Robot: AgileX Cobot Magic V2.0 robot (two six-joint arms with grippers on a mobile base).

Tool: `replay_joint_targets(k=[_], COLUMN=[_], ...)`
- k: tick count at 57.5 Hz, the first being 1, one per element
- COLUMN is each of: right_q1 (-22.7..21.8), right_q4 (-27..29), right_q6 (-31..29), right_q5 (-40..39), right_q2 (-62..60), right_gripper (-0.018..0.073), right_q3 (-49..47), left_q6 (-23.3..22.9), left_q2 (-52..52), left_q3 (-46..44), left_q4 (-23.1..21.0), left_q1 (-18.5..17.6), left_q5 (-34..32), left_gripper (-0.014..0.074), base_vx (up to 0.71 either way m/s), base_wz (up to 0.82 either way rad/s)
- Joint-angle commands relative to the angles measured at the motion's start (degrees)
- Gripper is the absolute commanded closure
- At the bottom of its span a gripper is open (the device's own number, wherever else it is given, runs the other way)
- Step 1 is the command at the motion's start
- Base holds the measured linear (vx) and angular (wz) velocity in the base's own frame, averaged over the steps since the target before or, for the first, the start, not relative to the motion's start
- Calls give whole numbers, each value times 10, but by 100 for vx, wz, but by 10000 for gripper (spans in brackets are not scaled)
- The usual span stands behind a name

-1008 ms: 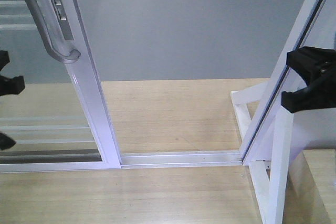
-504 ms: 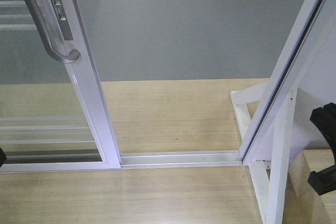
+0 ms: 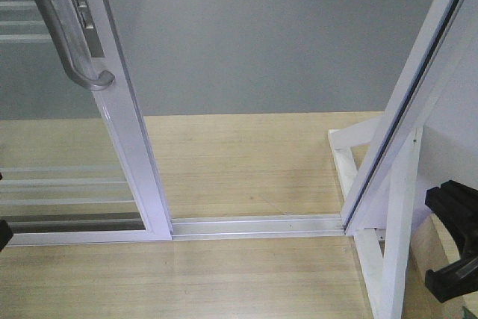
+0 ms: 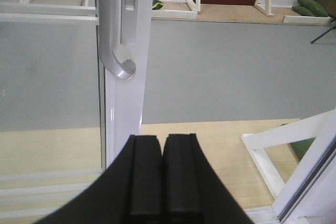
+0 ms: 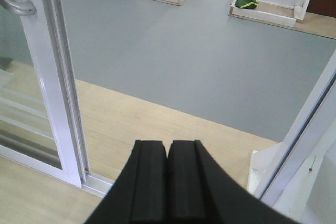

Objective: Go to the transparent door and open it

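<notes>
1. Floor: a grey floor [image 3: 284, 42] fills the upper middle of the front view; a light wooden floor [image 3: 239, 162] covers the lower half, on both sides of the track.
2. Transparent door [image 3: 123, 132]: stands at the left of the front view, slid aside so that a gap lies between its white frame and the frame at the right. Thin white horizontal bars [image 3: 60, 184] cross the glass in the lower left. In the left wrist view the door frame [image 4: 126, 98] runs down the upper left centre, directly above the fingers.
3. Slanted white frame [image 3: 418, 87]: runs from the upper right corner of the front view down to the right end of the track. A white support post [image 3: 396, 244] and brace stand against it at the lower right.
4. Floor track [image 3: 258, 225]: a white rail lying horizontally across the lower middle of the front view, joining the door's bottom corner to the slanted frame.
5. Pull handle [image 3: 63, 42]: curved grey bar in the upper left of the front view, its lower end turning back to the door frame. A lock plate [image 3: 82, 9] sits just beside it on the frame.
6. Right gripper [image 5: 167, 182]: bottom centre of the right wrist view; fingers pressed together, holding nothing. In the front view it shows at the lower right edge [image 3: 452, 248].
7. Left gripper [image 4: 163, 177]: bottom centre of the left wrist view; fingers pressed together, holding nothing, below the handle and not touching it.
</notes>
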Motion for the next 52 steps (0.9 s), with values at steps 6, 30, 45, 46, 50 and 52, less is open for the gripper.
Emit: replay_joint_targets(k=[6,30,45,46,50,52], right_q1=[-1,-1,-1,-1,-1,-1], right_q4=[-1,-1,-1,-1,-1,-1], right_q6=[-5,-5,-5,-5,-5,-5], right_q5=[-43,-39,-39,-39,-39,-39], right_q2=[3,3,3,3,3,3], right_gripper=[557,557,557,557,557,557], right_q3=[-17,-17,-17,-17,-17,-17], left_q6=[-4,122,135,135,135,135], left_q2=[1,0,-83,-97,-145,-167], left_q3=[-16,-16,37,52,91,110], left_q4=[-3,-104,-84,-84,-84,-84], left_q1=[-4,-5,5,8,12,16], left_q5=[-44,-128,-133,-132,-128,-127], left_gripper=[593,593,593,593,593,593], base_vx=[0,0,0,0,0,0], base_wz=[0,0,0,0,0,0])
